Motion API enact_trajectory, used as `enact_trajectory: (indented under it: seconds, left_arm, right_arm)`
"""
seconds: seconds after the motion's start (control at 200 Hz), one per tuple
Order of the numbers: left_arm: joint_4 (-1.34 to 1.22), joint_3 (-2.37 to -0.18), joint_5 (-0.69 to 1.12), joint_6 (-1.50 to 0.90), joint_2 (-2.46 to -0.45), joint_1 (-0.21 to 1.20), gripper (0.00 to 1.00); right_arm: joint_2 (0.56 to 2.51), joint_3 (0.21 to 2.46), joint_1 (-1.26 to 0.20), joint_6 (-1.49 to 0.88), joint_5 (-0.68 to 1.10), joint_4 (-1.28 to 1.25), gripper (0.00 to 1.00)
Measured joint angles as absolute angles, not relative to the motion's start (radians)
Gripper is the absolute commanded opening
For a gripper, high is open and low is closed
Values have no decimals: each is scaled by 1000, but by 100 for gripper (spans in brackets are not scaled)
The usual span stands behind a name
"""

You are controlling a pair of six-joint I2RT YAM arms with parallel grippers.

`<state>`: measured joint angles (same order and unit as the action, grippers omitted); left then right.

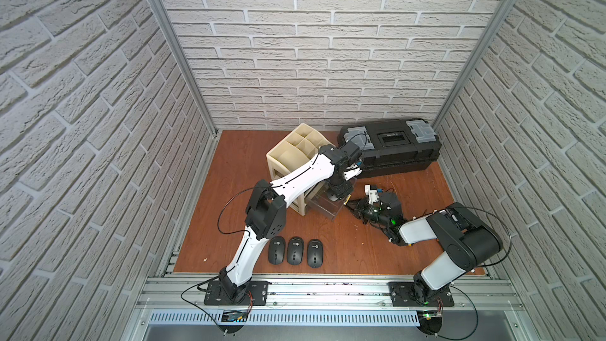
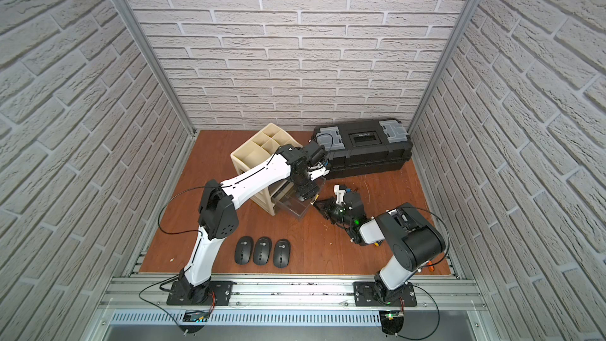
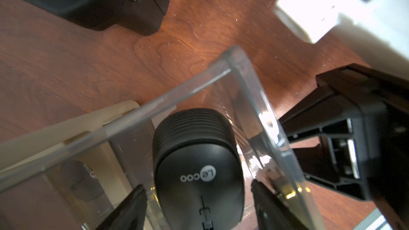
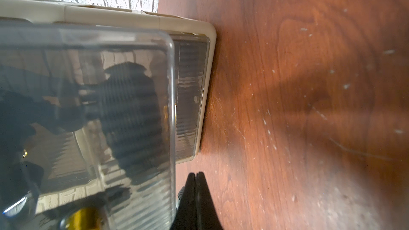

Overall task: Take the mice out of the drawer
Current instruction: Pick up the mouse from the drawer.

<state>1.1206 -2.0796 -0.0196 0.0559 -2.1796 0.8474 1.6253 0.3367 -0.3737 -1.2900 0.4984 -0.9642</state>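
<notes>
**Me:** My left fingers (image 3: pixel 132 206) stand apart on either side of a mouse (image 3: pixel 197 162) lying in the clear drawer (image 3: pixel 177 94). The left gripper (image 3: pixel 197 184) grips nothing yet.

**Other:** And the right gripper?

**Me:** The right gripper (image 4: pixel 196 180) is pinched together, empty, just beside the drawer front. Three mice (image 1: pixel 295 250) lie on the table (image 1: pixel 354 250). Next, I judge, I squeeze this one squarely and lift it clear of the wall.

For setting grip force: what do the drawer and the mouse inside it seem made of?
Drawer: probably clear, glossy plastic; the table shows through its walls, with bright glints. Mouse: apparently matte black plastic; dull surface, moulded ribs at one end.
</notes>
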Motion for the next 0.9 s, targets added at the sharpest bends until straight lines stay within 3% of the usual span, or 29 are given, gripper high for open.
enact_trajectory:
  seconds: [0.9]
  left_arm:
    - [1086, -2080, -66, 22, -2204, 841, 63]
  right_arm:
    - [1682, 341, -373, -1325, 562, -1089, 3]
